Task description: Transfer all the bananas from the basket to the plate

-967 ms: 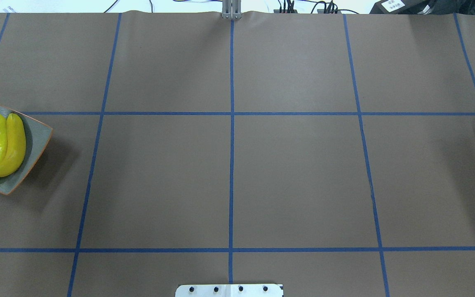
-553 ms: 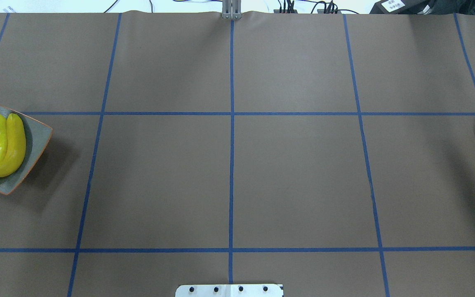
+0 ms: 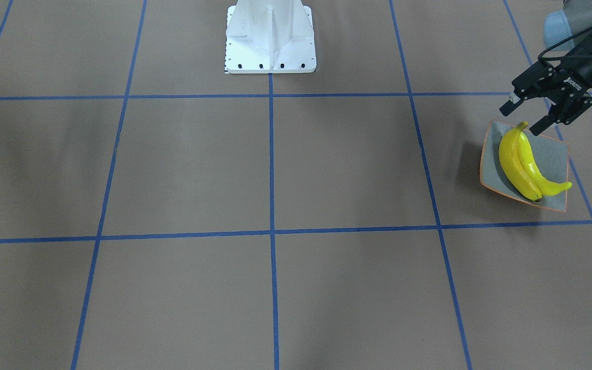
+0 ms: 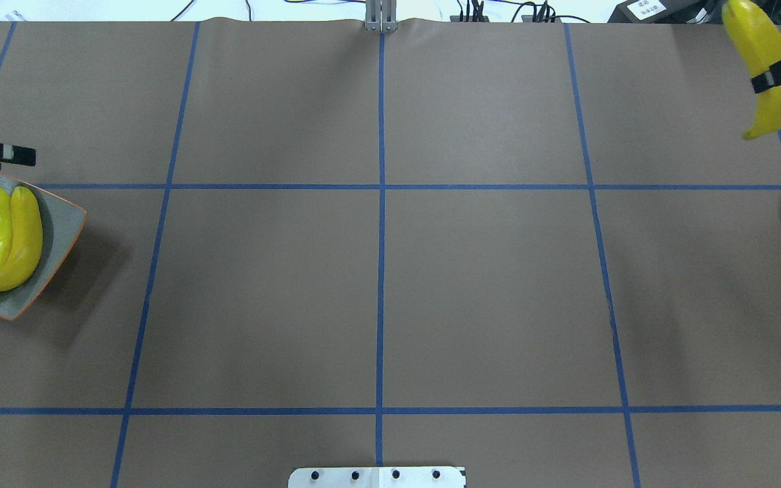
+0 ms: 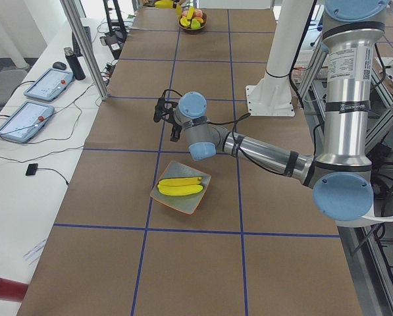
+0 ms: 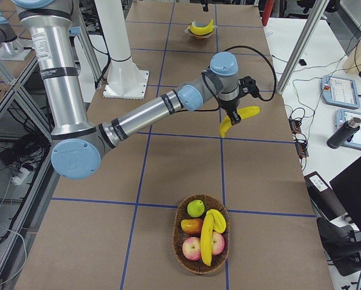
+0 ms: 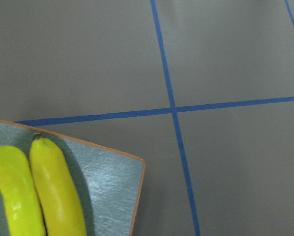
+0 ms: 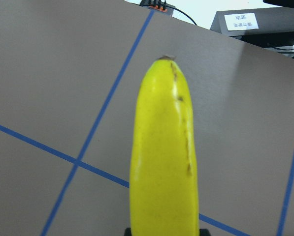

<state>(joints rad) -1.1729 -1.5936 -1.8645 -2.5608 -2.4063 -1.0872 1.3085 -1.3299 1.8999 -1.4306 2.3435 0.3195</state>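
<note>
— Where are the bananas?

— Two bananas [image 4: 14,237] lie side by side on the plate [image 4: 65,224], curved the same way. They are glossy bright yellow with small dark tips. A third banana [image 4: 760,47] hangs in the air with one end pointing down. My right tool [image 6: 234,113] is clamped tight across its middle, above the desk [image 4: 485,285] and well apart from the basket [image 6: 177,232]. A fourth banana [image 6: 207,235] lies in the basket on top of apples and other fruit.

— How are your arms set?

— My right arm is stretched long and low from the base, with the wrist bent down over the third banana. My left arm reaches out to the plate. My left tool [image 3: 521,117] hovers raised above it, fingers spread wide with nothing between them.

— What is everything made of?

— The plate is square and shallow, with a grey-green glaze, a thin orange rim and upturned corners. The basket is round, brown woven wicker. The desk is covered in matte brown paper, marked into large squares with blue tape. My arms are silver tubes with pale blue joint caps, and the tools are black.
</note>
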